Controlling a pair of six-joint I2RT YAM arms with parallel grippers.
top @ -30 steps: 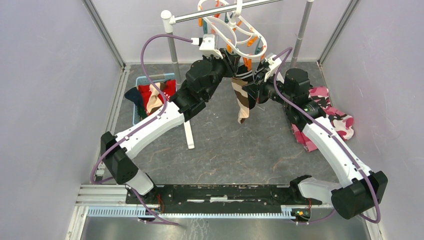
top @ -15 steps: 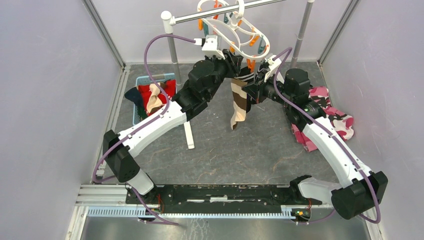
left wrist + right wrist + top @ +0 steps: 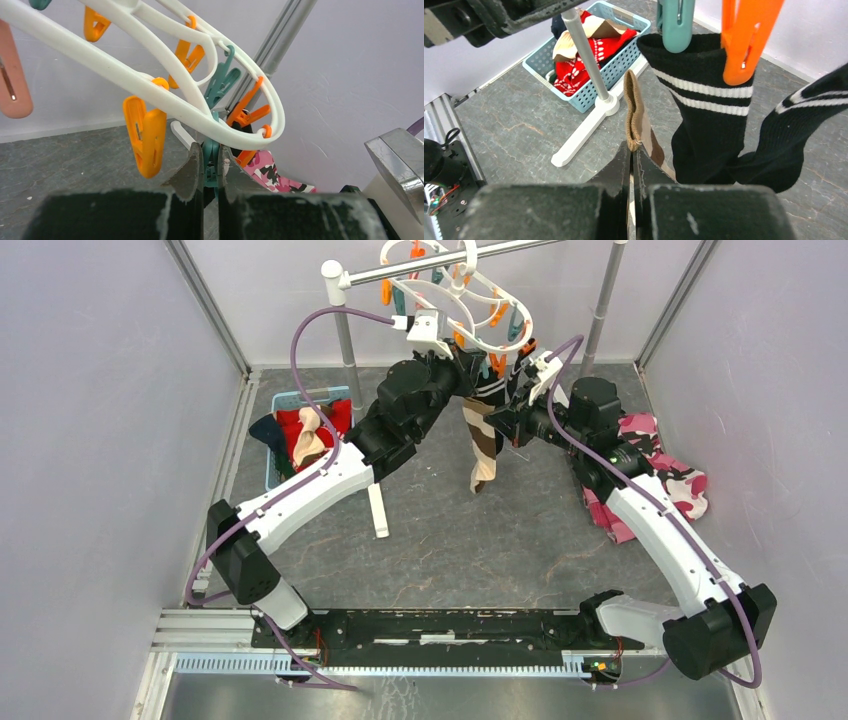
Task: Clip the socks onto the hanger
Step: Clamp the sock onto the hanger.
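The white oval hanger (image 3: 452,302) hangs tilted from the silver rack rail, with orange and teal clothespins under its ring (image 3: 150,86). My left gripper (image 3: 209,145) is shut on a teal clothespin (image 3: 210,162) below the ring, seen from above as the left gripper (image 3: 470,365). My right gripper (image 3: 633,145) is shut on the cuff edge of a brown-and-beige sock (image 3: 634,110), which dangles between the arms (image 3: 483,445). A black sock with white stripes (image 3: 709,115) hangs from a teal and an orange pin, beside a second black sock (image 3: 796,125). Red patterned socks (image 3: 295,425) lie in the basket.
A blue basket (image 3: 300,397) stands at the left, holding red, beige and dark socks. The rack's silver pole (image 3: 345,335) and white foot (image 3: 378,510) rise beside it. A pink camouflage cloth (image 3: 665,480) lies on the floor at the right.
The left gripper's jaws have come together on the teal clothespin. The hanger has swung leftward, and the dangling brown sock has swayed slightly. The right gripper keeps its hold.
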